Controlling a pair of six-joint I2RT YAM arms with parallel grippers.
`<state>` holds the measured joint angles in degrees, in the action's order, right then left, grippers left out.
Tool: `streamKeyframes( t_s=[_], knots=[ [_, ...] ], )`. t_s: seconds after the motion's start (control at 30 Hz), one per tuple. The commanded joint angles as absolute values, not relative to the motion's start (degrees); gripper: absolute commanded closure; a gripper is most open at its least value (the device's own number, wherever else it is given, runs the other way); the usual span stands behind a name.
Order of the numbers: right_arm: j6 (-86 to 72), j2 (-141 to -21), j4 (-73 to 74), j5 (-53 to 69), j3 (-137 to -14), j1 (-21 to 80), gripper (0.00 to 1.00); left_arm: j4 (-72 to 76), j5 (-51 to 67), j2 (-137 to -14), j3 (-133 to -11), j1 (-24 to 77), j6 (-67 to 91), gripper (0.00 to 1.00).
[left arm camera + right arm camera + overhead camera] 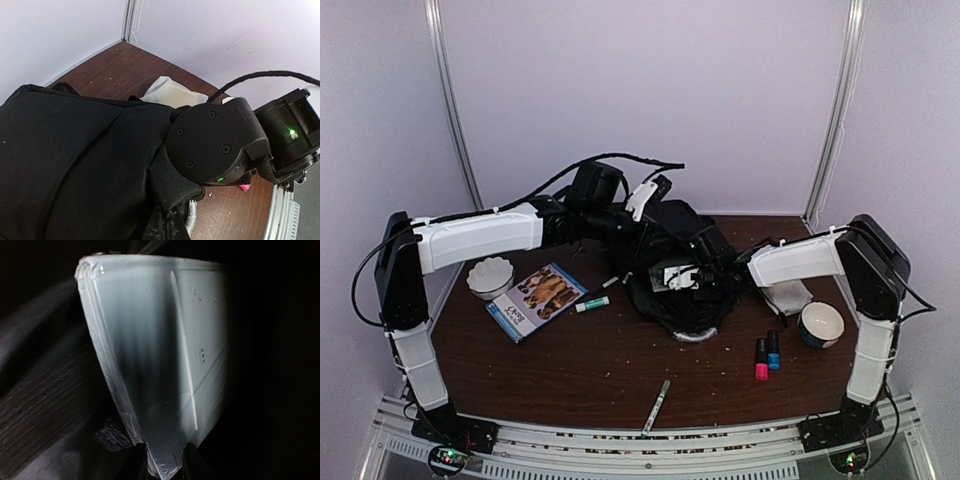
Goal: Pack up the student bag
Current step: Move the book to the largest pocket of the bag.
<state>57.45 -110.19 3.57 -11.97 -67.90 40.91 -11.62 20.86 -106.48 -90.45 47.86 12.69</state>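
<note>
Centrally, toward the back of the counter (600,370), the student bag (662,300) is seen lying slumped, with both arms over it. A white plastic-wrapped packet (160,350) is pinched by the right pincer (162,462), dark fabric all around it. The left pincer (648,193) is pressed together at the left side of the bag's opening; whether fabric is caught there cannot be told

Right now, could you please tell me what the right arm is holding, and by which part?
Its jaws pinch a white plastic-wrapped packet by its near edge, inside the black bag.
</note>
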Motion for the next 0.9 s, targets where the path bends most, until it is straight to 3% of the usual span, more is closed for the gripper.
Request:
streamKeyframes(
  t_s=[0.0, 0.47, 0.63, 0.87],
  knots=[
    [58.6, -112.9, -6.4, -15.1, -70.7, 40.7, 0.75, -5.9, 25.7, -105.7, -93.5, 48.5, 11.7, 1.00],
    [56.0, -115.5, -8.9, -16.7, -71.2, 40.1, 0.73, -6.3, 25.8, -105.7, -92.6, 48.5, 12.8, 1.00],
    [54.3, -110.0, -7.4, -16.1, -65.8, 41.1, 0.70, -6.2, 24.9, -106.1, -92.2, 48.6, 13.2, 1.00],
    [50.1, -99.3, 6.5, -8.0, -57.2, 41.5, 0.62, -6.9, 23.9, -107.0, -91.7, 48.5, 13.1, 1.00]
  ],
)
